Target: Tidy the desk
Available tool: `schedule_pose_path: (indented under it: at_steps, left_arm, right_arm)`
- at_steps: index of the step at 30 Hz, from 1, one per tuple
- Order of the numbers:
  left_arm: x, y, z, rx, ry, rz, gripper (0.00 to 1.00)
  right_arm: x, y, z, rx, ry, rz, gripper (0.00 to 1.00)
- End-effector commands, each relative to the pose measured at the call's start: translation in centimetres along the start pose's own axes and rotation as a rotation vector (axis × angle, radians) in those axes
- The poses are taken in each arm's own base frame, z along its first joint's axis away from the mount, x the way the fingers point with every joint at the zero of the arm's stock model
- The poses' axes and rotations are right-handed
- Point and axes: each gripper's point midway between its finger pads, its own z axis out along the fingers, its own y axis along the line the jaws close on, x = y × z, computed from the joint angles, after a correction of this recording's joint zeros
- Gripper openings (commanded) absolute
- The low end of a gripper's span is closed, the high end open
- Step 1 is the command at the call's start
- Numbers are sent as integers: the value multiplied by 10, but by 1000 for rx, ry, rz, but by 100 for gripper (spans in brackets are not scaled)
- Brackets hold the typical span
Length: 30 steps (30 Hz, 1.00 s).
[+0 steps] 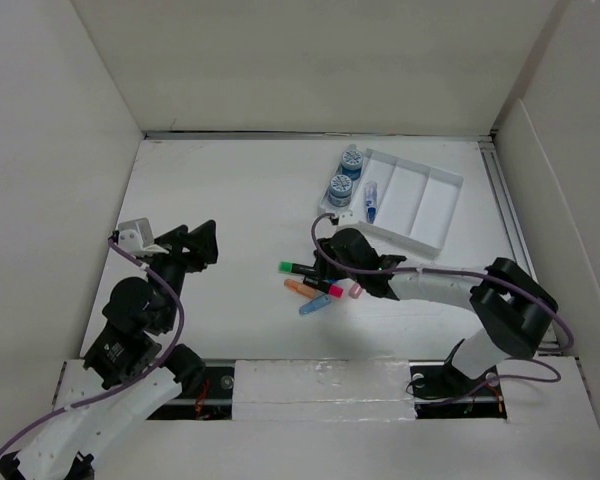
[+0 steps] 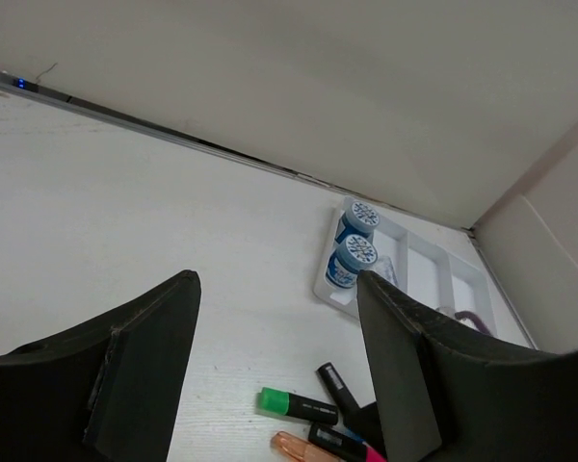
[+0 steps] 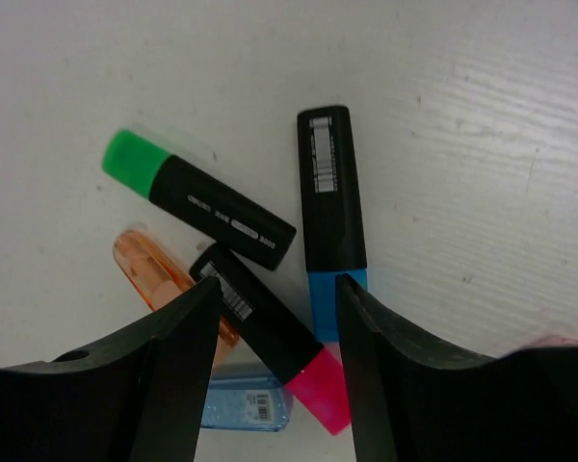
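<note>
Desk: the matte white desk (image 1: pixel 230 200) is running up to white walls at its far edge and sides.
Tray: a white compartmented tray (image 1: pixel 435 205) is sitting skewed at the far right.
Highlighter cluster: lying near the tray, towards the arms.
Green-capped highlighter (image 3: pixel 197 199): lying flat, its black end meeting the pink-capped highlighter (image 3: pixel 265 327).
Blue-capped highlighter (image 3: pixel 331 197): lying just beside them.
Orange highlighter (image 3: pixel 159 279): lying partly under the pink-capped one.
Light blue highlighter (image 3: pixel 246 404): lying nearest the arms.

Matt white desk (image 3: pixel 482 115) (faintly grained) under smooth, slightly glossy plastic highlighters (image 3: pixel 255 308).
</note>
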Motion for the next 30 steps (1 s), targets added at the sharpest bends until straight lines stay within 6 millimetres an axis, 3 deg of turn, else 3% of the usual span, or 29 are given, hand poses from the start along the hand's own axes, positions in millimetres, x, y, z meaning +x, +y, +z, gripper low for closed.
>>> schedule_pose_path:
  at_steps: [1,13,15,17,21,22,24,25,26,27,29,30]
  left_arm:
    - [-4,-3,3,10,-21,-1,63]
    - [-2,-2,4,7,-14,5,64]
    - [-2,-3,3,12,-12,4,64]
    - [-3,-3,3,9,-19,2,64]
    - [-1,-4,2,15,-11,2,64]
    - [-3,-4,2,16,-17,-2,64]
    - [-3,-3,2,16,-19,-2,64]
    - [-2,-5,2,24,-13,-2,64]
    - [-2,-5,2,24,-13,-2,64]
    - [-3,-6,2,29,-12,-3,64]
    - [-3,-6,2,27,-16,-5,64]
    - [-2,-5,1,26,-13,-3,64]
  right_arm:
    - [23,-13,3,92,56,-34,57]
    - [44,-30,20,208,121,-69,45]
    - [43,-29,25,208,112,-67,37]
    - [38,-32,24,238,102,-72,19]
    - [7,-26,14,238,11,-50,16]
    - [-13,-20,3,225,-43,-31,16]
    - [-41,-36,-6,252,-104,17,16]
    - [-66,-46,-16,243,-168,63,16]
    - [-73,-43,-21,220,-197,76,16]
    - [-85,-67,-25,260,-221,115,16]
    - [-110,-86,-34,257,-301,187,16]
    - [-120,-113,-36,304,-331,243,16]
